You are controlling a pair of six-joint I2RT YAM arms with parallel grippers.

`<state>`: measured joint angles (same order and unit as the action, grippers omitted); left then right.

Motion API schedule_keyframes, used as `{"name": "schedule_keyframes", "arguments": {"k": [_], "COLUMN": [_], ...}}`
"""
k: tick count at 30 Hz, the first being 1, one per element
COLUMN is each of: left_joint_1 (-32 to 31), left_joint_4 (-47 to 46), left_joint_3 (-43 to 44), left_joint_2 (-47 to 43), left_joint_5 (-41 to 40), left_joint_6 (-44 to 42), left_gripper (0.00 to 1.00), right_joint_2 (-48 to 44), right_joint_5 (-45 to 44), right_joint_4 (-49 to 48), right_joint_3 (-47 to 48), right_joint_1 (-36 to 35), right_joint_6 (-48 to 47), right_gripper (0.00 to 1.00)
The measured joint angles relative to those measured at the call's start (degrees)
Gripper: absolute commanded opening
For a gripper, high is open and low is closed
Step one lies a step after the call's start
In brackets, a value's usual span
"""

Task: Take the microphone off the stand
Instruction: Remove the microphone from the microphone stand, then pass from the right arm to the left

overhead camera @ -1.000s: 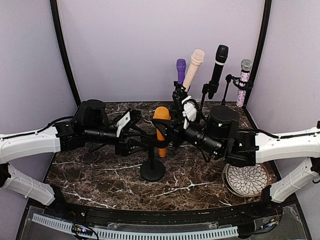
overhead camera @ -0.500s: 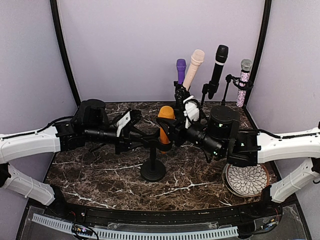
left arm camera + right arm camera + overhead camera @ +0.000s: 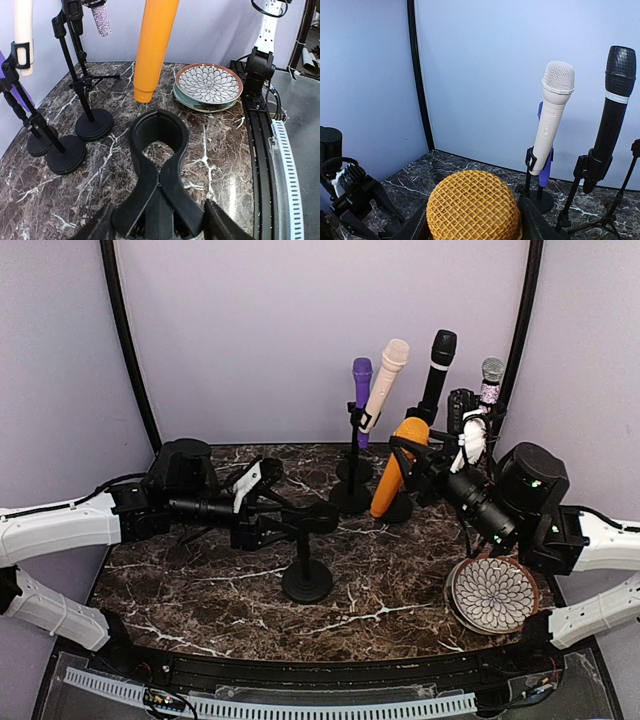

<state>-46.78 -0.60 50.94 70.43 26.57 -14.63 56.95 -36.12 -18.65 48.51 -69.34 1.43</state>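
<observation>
The orange microphone (image 3: 397, 462) is out of the stand and hangs tilted in the air at the right rear, clear of the table. My right gripper (image 3: 414, 464) is shut on it; in the right wrist view its mesh head (image 3: 472, 205) sits between the fingers (image 3: 532, 220). The black stand (image 3: 305, 578) stands mid-table with its clip (image 3: 321, 517) empty. My left gripper (image 3: 262, 521) is partly open around the clip's handles; in the left wrist view the clip's ring (image 3: 159, 131) is empty, with the orange body (image 3: 155, 47) above and beyond it.
Four other microphones stand on stands along the back: purple (image 3: 361, 380), cream (image 3: 386, 375), black (image 3: 437, 368) and glittery (image 3: 488, 400). Their bases (image 3: 94, 124) crowd the back right. A patterned plate (image 3: 495, 595) lies at the right front.
My right gripper has lifted the orange microphone out of the clip and carried it right and toward the back. The left gripper has stayed on the clip.
</observation>
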Motion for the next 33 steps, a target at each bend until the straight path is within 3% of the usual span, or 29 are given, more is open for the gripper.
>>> {"name": "schedule_keyframes", "arguments": {"k": [4,5,23,33], "left_joint_1": [-0.02,-0.02,-0.04,-0.04], "left_joint_4": [-0.44,-0.68,-4.92,-5.44], "left_joint_3": [0.00,0.00,0.44,9.40], "left_joint_2": [0.00,0.00,-5.07,-3.89], "left_joint_5": [0.55,0.57,1.27,1.40], "left_joint_6": [1.11,1.22,6.93,15.74], "left_gripper": [0.96,0.98,0.99,0.99], "right_joint_2": [0.20,0.28,-1.53,3.15], "right_joint_5": [0.07,0.09,3.17,12.22], "right_joint_4": [-0.15,-0.15,0.15,2.51], "right_joint_3": [-0.61,-0.66,0.13,13.51], "right_joint_1": [0.00,0.00,0.00,0.02], "right_joint_6": [0.42,0.52,1.22,2.51], "right_gripper": [0.03,0.02,0.03,0.03]}}
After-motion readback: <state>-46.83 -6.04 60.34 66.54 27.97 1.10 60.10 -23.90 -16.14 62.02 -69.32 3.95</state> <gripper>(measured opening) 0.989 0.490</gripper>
